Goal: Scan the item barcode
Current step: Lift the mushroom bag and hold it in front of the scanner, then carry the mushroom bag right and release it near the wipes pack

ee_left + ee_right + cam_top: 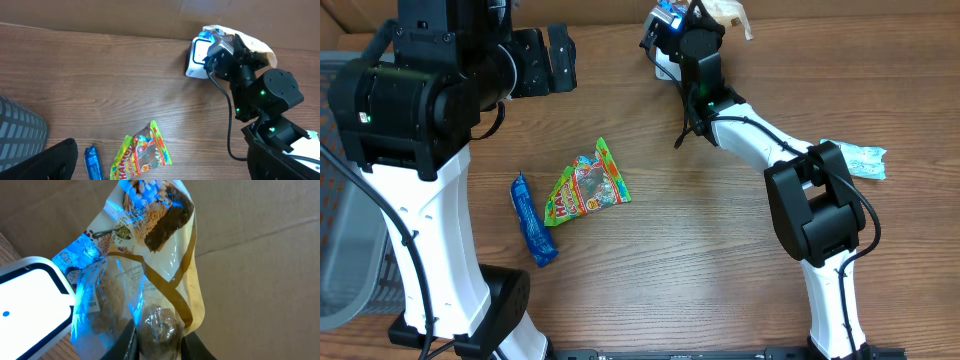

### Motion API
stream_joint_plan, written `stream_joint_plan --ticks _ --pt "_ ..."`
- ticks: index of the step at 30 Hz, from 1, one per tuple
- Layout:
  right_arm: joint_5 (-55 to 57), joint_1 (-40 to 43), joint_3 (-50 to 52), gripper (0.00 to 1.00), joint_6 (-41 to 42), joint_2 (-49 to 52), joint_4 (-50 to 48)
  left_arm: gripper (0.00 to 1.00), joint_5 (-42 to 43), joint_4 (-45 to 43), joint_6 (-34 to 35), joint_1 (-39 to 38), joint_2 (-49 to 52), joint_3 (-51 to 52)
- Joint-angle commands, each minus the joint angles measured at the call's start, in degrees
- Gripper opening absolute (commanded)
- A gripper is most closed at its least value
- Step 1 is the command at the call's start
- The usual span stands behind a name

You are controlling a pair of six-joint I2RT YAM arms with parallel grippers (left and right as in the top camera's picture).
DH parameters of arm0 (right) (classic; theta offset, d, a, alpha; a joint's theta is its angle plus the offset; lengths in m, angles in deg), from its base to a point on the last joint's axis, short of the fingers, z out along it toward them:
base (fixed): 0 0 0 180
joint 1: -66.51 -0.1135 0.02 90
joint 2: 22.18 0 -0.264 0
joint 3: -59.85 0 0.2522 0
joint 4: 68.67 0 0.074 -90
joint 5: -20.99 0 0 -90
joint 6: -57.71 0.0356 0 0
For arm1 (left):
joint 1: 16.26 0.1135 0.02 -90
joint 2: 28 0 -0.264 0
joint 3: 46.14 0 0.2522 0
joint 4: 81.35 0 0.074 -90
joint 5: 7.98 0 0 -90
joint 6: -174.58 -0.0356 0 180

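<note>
The right pincer (pixel 157 336) is clamping the bag (pixel 155 245) at the scanner (pixel 30 305) while the left pincer (pixel 548 60) is hanging apart; the barcode needs presenting flat to the scanner.

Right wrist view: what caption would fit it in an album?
Right fingers hold a snack bag beside the white scanner, blue light across it.

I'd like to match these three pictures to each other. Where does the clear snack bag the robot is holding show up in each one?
Overhead: the snack bag is at the top edge, right of centre.
Left wrist: it is near the top edge, towards the right, partly hidden.
Right wrist: it fills the middle of the picture, lit blue on its left side.
Shared landmark: the white scanner, right beside the bag in all three.
</note>
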Motion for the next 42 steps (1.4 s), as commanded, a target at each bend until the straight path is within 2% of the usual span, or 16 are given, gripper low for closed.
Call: stream_joint_plan --ticks 1,12,14,18,21,26,29,33,34,35,40,42 --pt "-0.6 0.5 -1.1 0.04 0.2 0.6 -0.4 1.0 -0.3 -0.1 0.1 -0.1 -0.1 -0.1" --pt "0.1 -2.5 -1.1 0.04 0.2 -1.0 2.6 1.0 -0.3 -0.1 0.1 -0.1 -0.1 -0.1" --pt "0.1 -3.4 -1.1 0.04 0.2 -2.3 5.2 1.0 -0.3 -0.1 0.1 -0.1 -0.1 -0.1" --pt "-0.5 -5.3 -1.1 0.04 3.0 -6.3 16.8 1.0 -0.3 -0.1 0.1 -0.1 -0.1 -0.1" --pt "-4.0 -6.8 -1.1 0.04 15.2 -12.2 26.7 1.0 -0.3 -0.1 0.1 -0.1 -0.1 -0.1" --pt "-15.9 -7.6 -1.1 0.04 24.7 -22.3 42.1 1.0 -0.3 -0.1 0.1 -0.1 -0.1 -0.1" --pt "-20.2 -6.9 -1.1 0.04 32.5 -27.2 48.0 1.0 -0.3 -0.1 0.1 -0.1 -0.1 -0.1" --pt "-22.8 -4.4 -1.1 0.04 52.0 -33.0 55.3 1.0 -0.3 -0.1 0.1 -0.1 -0.1 -0.1" --pt "-22.9 -3.4 -1.1 0.04 56.2 -34.3 57.3 1.0 -0.3 -0.1 0.1 -0.1 -0.1 -0.1" --pt "-23.0 -0.6 -1.1 0.04 63.8 -36.9 62.6 1.0 -0.3 -0.1 0.1 -0.1 -0.1 -0.1" --pt "-24.4 9.6 -1.1 0.04 78.7 -39.5 72.7 1.0 -0.3 -0.1 0.1 -0.1 -0.1 -0.1" --pt "-31.2 15.6 -0.9 0.04 83.3 -38.8 74.9 1.0 -0.3 -0.1 0.1 -0.1 -0.1 -0.1"
